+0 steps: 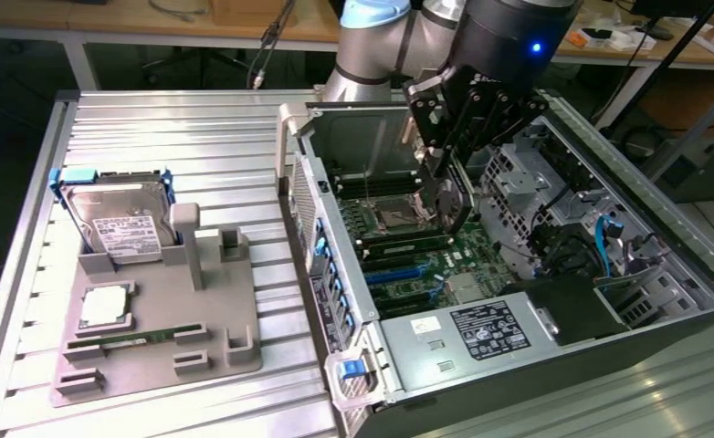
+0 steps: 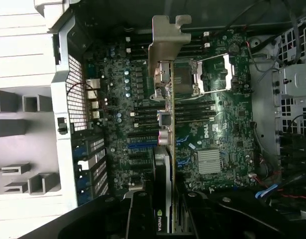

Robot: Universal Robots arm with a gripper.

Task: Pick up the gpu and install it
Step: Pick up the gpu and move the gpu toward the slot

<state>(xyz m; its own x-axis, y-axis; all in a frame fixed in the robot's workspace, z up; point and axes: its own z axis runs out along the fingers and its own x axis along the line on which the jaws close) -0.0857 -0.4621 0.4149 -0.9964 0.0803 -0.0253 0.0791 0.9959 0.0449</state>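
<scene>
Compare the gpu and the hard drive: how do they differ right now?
The gpu is clamped in the gripper above the motherboard inside the open case; the hard drive stands in the grey holder outside it. The gpu is a thin card with a silver end bracket; the hard drive is a thicker silver block with a white label. Both sit on edge, not flat.

DELL on motherboard (image 2: 232, 142) (Nvidia on gpu (image 2: 162, 164))

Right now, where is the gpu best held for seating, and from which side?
By the cooler block, pinching both flat faces from above, as the gripper does: the gpu stands edge-on over the motherboard, with its bracket end free.
</scene>
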